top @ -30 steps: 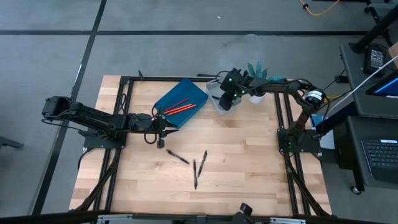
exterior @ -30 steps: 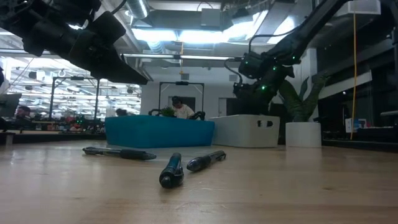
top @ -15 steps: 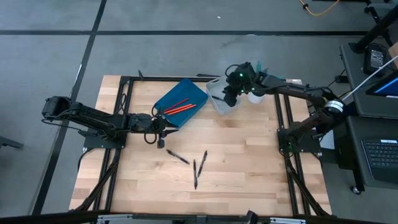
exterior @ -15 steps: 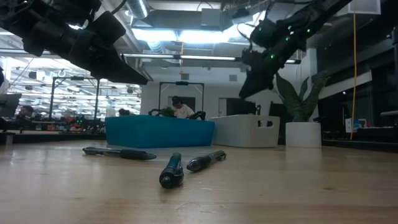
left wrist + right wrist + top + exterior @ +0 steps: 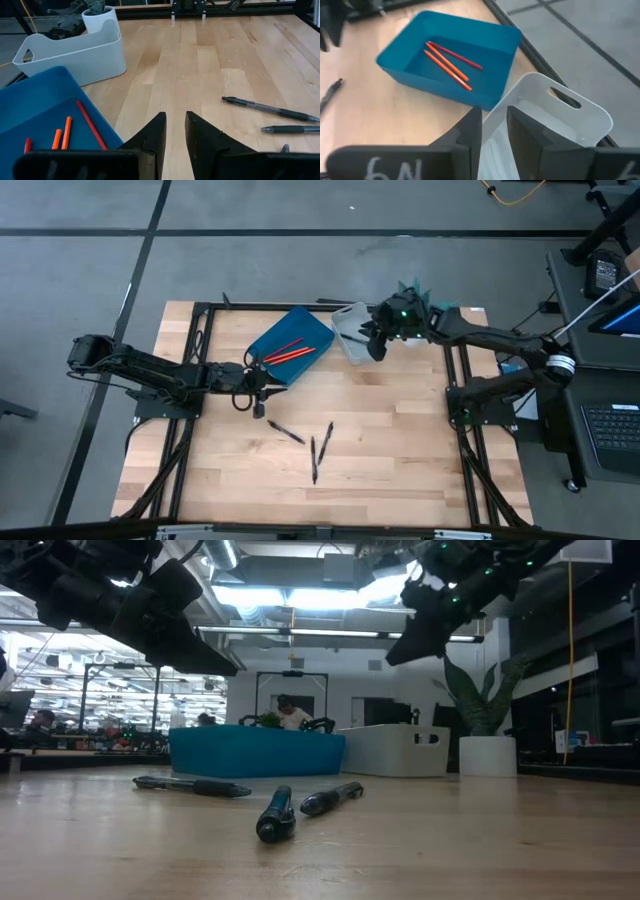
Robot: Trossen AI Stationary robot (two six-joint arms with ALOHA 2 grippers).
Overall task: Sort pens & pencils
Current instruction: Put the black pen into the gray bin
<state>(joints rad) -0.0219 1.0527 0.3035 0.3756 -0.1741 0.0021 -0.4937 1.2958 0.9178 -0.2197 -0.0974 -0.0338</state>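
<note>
Our right gripper hangs above the white bin, its two fingers set a narrow gap apart with nothing between them; through that gap we see the bin's rim and pale inside. Our left gripper hovers just beside the blue tray, on the side away from the white bin, above bare wood; its fingers also stand slightly parted and hold nothing.

We take the blue tray as our mark. The pencils, red and orange, lie side by side inside the tray, resting on its floor. The white bin touches or nearly touches the tray's far corner, and a white plant pot stands just past the bin. Apart from one in the white bin, the pens lie on the wooden table, well apart from the tray toward the table's near edge: one lies alone nearer the left gripper, and two lie close together in a narrow V beyond it.
</note>
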